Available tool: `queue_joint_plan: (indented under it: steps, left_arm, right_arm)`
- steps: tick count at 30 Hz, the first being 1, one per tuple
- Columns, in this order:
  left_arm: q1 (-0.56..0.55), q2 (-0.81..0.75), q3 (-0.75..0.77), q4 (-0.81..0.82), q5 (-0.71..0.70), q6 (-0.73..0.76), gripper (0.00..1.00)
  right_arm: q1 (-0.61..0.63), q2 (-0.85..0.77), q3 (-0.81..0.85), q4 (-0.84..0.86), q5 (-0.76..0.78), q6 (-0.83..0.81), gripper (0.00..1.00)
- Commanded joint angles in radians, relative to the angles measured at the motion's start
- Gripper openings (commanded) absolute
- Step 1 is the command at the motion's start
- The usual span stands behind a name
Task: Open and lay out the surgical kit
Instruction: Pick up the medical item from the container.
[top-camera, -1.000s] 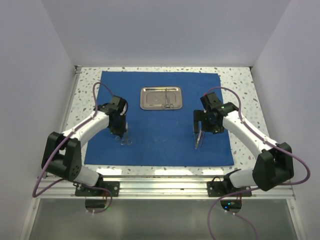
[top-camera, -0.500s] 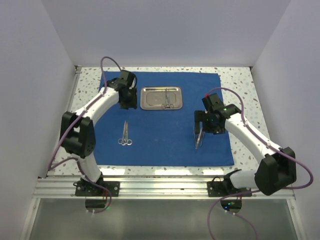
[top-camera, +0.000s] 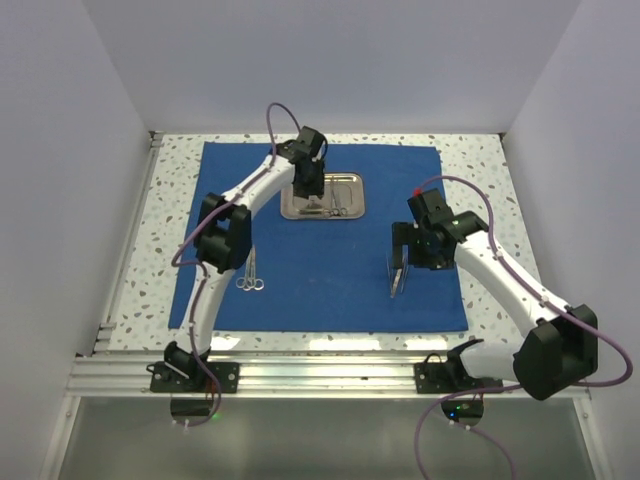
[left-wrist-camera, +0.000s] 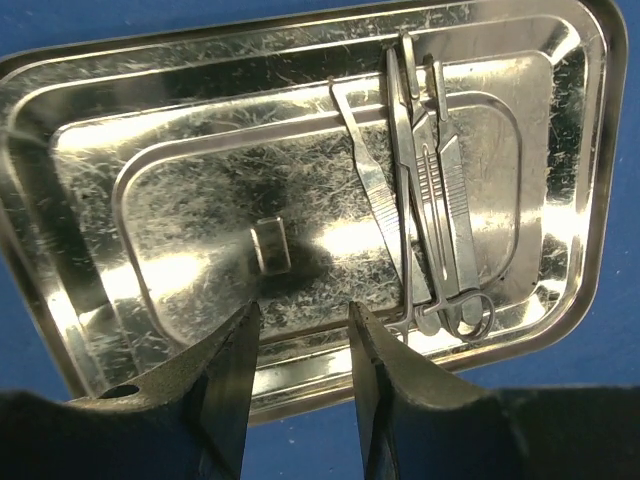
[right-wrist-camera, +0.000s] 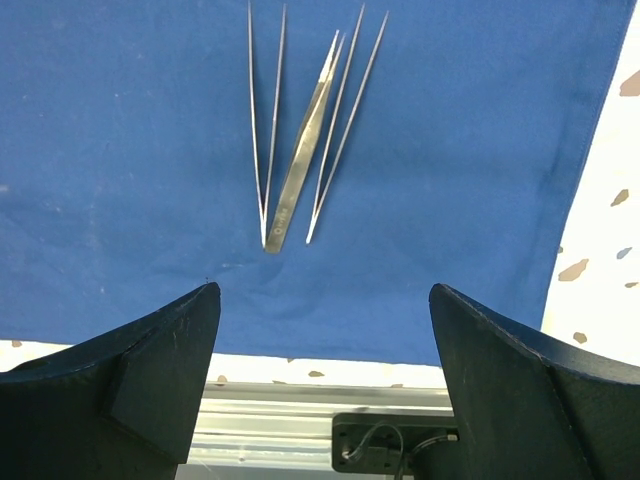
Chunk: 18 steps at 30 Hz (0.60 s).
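The royal-blue cloth (top-camera: 320, 270) lies spread flat on the table. The steel tray (top-camera: 345, 212) sits at its far middle. In the left wrist view the tray (left-wrist-camera: 90, 150) holds scalpel handles and ring-handled forceps or scissors (left-wrist-camera: 438, 210) on its right side. My left gripper (top-camera: 310, 192) hovers over the tray's near left part, its jaws (left-wrist-camera: 300, 335) slightly open and empty. A pair of scissors (top-camera: 250, 275) lies on the cloth at the left. Thin silver tweezers (top-camera: 398, 280) lie on the cloth at the right, and show in the right wrist view (right-wrist-camera: 295, 150). My right gripper (top-camera: 408, 252) is wide open (right-wrist-camera: 325, 330) and empty just above them.
Speckled tabletop (top-camera: 490, 180) borders the cloth on all sides. The aluminium rail (top-camera: 320, 365) with the arm bases runs along the near edge and shows in the right wrist view (right-wrist-camera: 280, 435). White walls close in the left, right and back.
My left arm has swung from the cloth's left side, where the scissors stay lying, up and right to the tray. The right gripper has barely moved.
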Motion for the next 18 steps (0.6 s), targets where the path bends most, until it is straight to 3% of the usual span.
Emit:
queue_joint_plan:
  steps: [1, 7, 18]
  left_arm:
    - [0.004, 0.019, 0.039, 0.044, 0.074, -0.043, 0.44]
    - [-0.02, 0.052, 0.019, 0.121, 0.149, -0.067, 0.45]
    - [-0.043, 0.078, -0.012, 0.135, 0.161, -0.083, 0.44]
  right_arm:
    - [-0.006, -0.037, 0.003, -0.032, 0.02, 0.003, 0.89]
    - [-0.004, -0.046, -0.002, -0.051, 0.029, 0.004, 0.89]
    - [-0.006, -0.067, -0.031, -0.049, 0.031, 0.015, 0.89]
